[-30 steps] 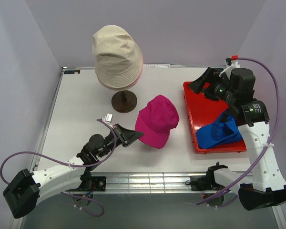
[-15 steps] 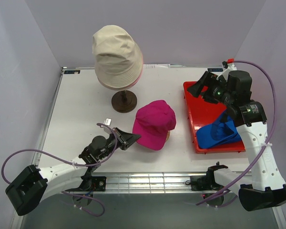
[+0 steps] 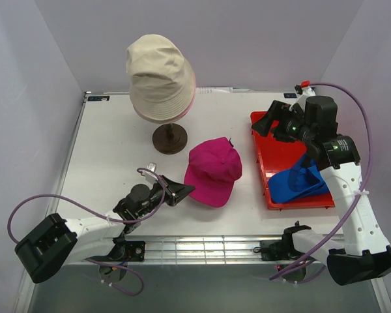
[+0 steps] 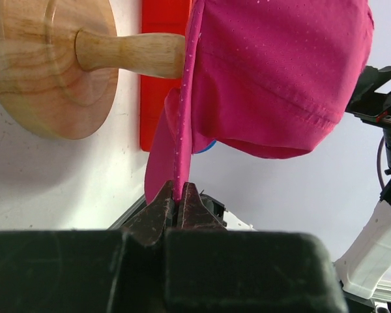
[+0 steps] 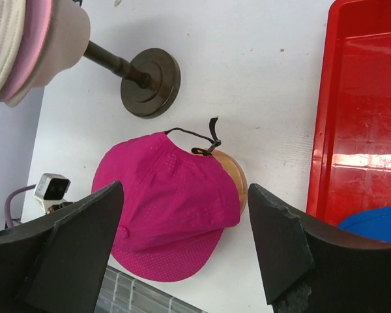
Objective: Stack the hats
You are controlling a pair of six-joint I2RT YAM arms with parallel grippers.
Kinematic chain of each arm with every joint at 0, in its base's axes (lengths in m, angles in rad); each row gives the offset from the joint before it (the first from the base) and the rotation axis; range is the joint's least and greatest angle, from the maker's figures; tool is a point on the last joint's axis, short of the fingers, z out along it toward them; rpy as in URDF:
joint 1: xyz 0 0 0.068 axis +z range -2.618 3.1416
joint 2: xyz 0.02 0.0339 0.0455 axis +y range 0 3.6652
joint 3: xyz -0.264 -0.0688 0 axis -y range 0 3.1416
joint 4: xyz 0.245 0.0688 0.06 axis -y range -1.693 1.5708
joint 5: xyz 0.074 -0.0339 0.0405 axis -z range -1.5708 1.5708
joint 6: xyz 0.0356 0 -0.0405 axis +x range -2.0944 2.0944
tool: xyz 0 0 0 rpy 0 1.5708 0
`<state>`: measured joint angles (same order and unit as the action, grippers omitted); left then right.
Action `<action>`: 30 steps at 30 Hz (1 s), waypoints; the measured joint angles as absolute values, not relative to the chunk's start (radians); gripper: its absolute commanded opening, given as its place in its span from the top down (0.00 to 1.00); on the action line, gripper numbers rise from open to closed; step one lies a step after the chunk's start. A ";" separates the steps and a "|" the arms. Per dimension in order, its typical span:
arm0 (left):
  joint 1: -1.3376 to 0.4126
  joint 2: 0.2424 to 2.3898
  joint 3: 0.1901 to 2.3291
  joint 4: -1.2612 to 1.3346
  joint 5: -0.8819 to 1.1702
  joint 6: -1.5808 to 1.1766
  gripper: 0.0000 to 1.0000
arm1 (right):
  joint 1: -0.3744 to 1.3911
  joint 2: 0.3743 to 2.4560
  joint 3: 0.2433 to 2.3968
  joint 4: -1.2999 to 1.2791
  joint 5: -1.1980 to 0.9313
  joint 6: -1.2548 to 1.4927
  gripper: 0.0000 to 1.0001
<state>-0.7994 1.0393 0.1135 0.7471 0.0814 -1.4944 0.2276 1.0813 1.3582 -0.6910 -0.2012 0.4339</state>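
The magenta cap [image 3: 214, 171] sits over a light wooden stand [image 4: 45, 65] at the table's middle. My left gripper [image 3: 186, 190] is shut on the edge of the cap's brim [image 4: 178, 171], reaching in from the near left. A beige bucket hat [image 3: 159, 75] sits on the tall stand at the back, with the light pink bucket hat's rim [image 3: 193, 91] showing beneath it. The blue cap [image 3: 298, 182] lies in the red tray [image 3: 280, 150]. My right gripper [image 3: 274, 117] hangs open above the tray's far left corner, and in its wrist view the magenta cap [image 5: 169, 195] lies below between its fingers.
The dark brown round base [image 3: 170, 138] of the tall stand is just behind the magenta cap. The red tray [image 5: 365, 98] fills the table's right side. A metal rail [image 3: 202, 248] runs along the near edge.
The magenta cap has shifted a little towards the near edge, its brim still in the left gripper. The right gripper has drifted left and slightly towards the front, still open.
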 measured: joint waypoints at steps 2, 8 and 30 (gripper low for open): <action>-0.799 1.048 0.113 0.750 0.089 -1.495 0.87 | 0.238 1.087 1.358 -0.698 -0.197 0.426 0.18; -0.794 1.034 0.112 0.703 0.092 -1.489 0.66 | 0.263 1.101 1.358 -0.707 -0.182 0.407 0.18; -0.793 0.834 0.077 0.345 0.063 -1.438 0.41 | 0.321 1.152 1.342 -0.713 -0.083 0.381 0.18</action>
<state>-0.7929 0.8337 0.0769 0.3450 0.0628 -1.4376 0.3210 1.1519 1.3422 -0.7132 -0.0830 0.3805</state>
